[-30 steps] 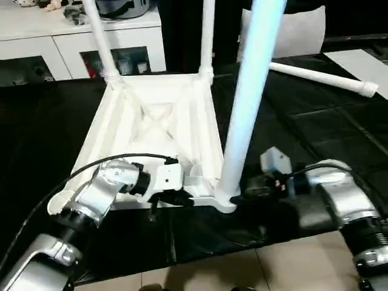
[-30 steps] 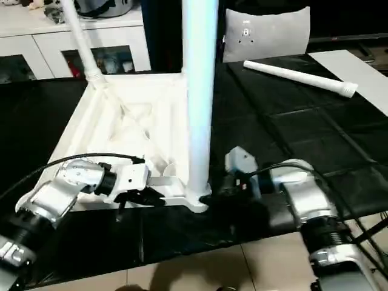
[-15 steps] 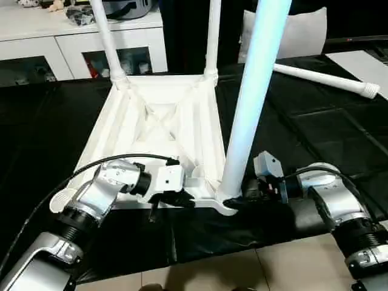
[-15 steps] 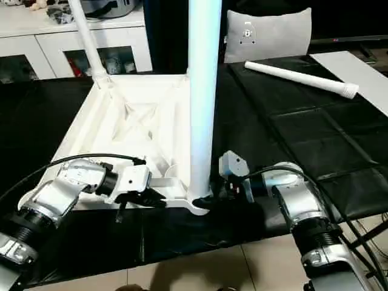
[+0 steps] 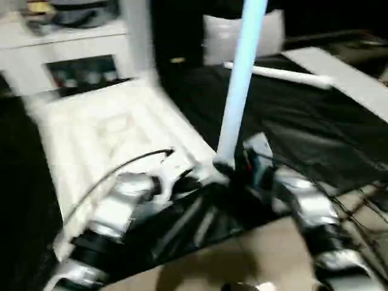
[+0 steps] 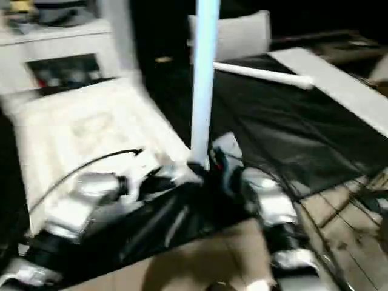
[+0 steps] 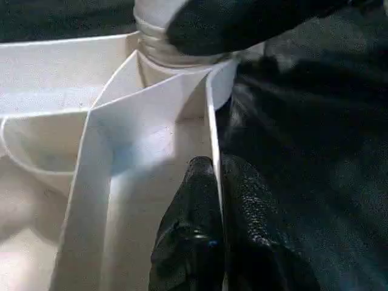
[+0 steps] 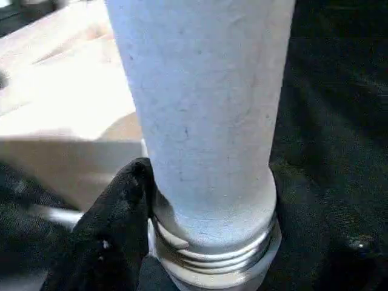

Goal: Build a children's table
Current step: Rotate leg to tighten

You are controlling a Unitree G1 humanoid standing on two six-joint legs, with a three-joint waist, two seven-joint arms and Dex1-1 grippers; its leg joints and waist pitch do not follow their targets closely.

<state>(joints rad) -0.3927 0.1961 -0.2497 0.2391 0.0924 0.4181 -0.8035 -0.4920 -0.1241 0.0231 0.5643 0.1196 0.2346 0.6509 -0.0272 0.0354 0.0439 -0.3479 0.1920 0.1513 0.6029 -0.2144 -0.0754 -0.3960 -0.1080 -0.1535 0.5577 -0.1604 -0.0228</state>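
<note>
Upturned tabletop (image 5: pixel 103 133) across left and centre, blurred, ribs barely traceable. One upright leg (image 5: pixel 239 85) at centre, top cut off; another loose leg (image 5: pixel 279 74) lying upper right; further legs hard to make out. Left gripper (image 7: pixel 212 206) clenched on tabletop's edge wall. Right gripper (image 8: pixel 182 242) spread around upright leg's base, one finger (image 8: pixel 115 224) touching.

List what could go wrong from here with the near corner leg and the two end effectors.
1. The right end effector grips the upright leg just above its threaded base; if the leg is not fully seated, it may tilt or cross-thread.
2. The left end effector pinches only the thin edge wall of the tabletop; that hold may slip and let the top shift on the black sheet.
</note>
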